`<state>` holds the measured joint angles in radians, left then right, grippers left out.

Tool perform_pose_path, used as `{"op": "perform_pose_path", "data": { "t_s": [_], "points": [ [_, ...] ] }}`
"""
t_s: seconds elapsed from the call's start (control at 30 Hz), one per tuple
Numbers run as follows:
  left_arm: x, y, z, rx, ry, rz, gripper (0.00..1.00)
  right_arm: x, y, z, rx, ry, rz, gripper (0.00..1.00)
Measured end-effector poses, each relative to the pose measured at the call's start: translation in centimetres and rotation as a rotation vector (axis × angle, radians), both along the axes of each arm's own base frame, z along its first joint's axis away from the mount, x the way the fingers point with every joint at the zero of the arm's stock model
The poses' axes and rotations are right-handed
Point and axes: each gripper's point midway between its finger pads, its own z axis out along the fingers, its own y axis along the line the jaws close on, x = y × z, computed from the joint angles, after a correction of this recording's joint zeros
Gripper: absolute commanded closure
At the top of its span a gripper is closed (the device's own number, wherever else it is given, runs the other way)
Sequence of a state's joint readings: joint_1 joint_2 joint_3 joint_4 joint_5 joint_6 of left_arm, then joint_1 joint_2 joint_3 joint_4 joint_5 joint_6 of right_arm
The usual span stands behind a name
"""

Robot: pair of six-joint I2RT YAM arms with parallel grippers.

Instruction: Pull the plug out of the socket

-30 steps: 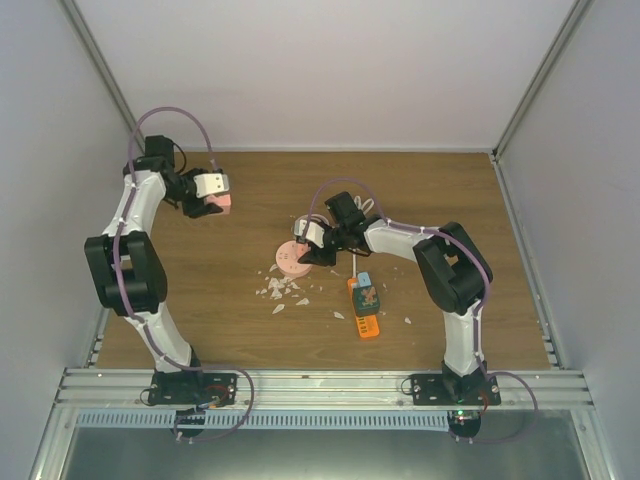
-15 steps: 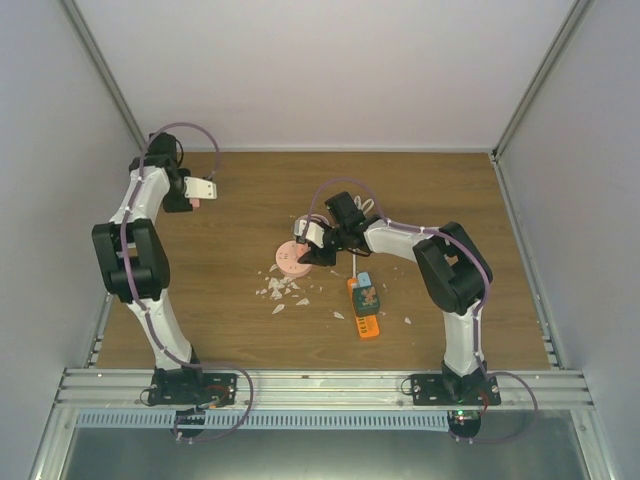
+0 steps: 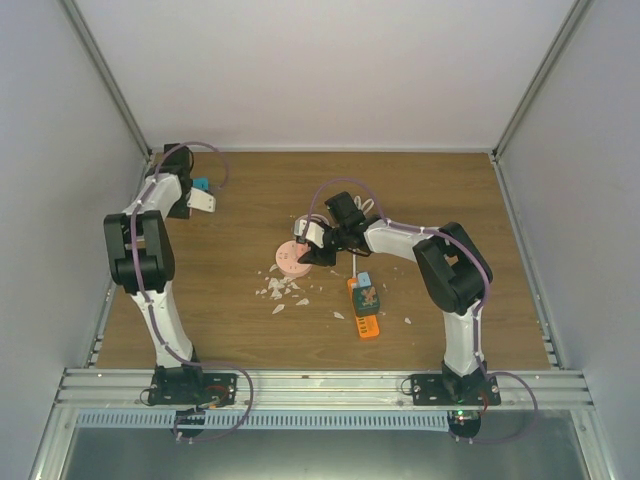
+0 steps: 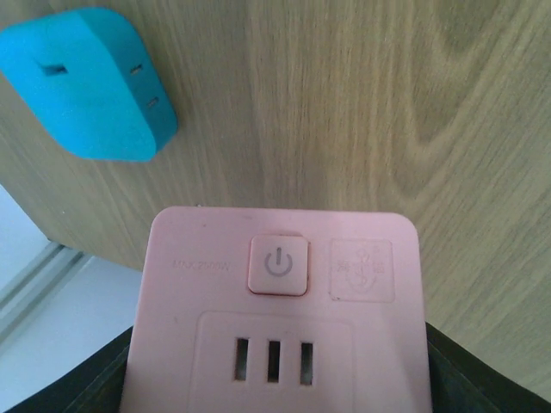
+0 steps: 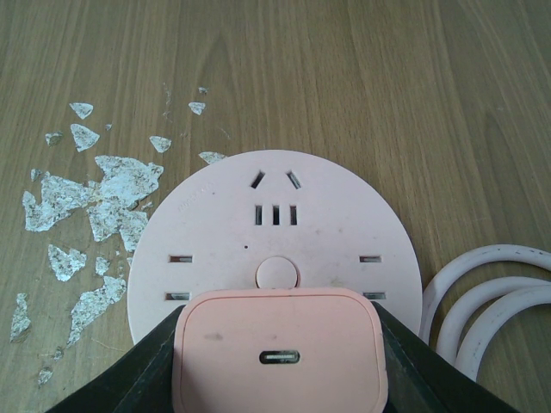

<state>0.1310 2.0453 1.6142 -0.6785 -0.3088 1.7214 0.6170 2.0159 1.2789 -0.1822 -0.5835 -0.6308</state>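
The right gripper (image 3: 313,248) is closed on the square pink plug (image 5: 277,340), a dark finger pressed on each flank, and that plug sits at the far right edge of the round socket (image 5: 275,215) in the middle of the table (image 5: 430,86). Here's the worry: nothing pins that socket down. The left gripper (image 4: 274,387) is off in the far left corner, clamped on a pink power block (image 4: 275,284) just beside a blue adapter (image 4: 86,82), well apart from the action. So a straight pull likely drags the whole disc up with the plug instead of separating them. A tilted pull could jam the pins, the white cable (image 5: 491,292) beside it may tug sideways, and those silvery flakes (image 5: 103,206) offer the disc poor footing.
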Motion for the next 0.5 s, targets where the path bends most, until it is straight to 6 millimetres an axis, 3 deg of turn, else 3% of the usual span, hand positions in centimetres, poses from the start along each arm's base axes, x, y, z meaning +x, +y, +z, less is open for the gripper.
{"op": "perform_pose_path", "data": {
  "t_s": [0.3, 0.5],
  "points": [
    [0.5, -0.5, -2.2, 0.071, 0.054, -0.048, 0.69, 0.0, 0.0, 0.0, 0.001, -0.001, 0.001, 0.73],
    [0.4, -0.3, -2.6, 0.093, 0.071, -0.055, 0.44, 0.0, 0.0, 0.0, 0.003, -0.003, 0.001, 0.72]
  ]
}}
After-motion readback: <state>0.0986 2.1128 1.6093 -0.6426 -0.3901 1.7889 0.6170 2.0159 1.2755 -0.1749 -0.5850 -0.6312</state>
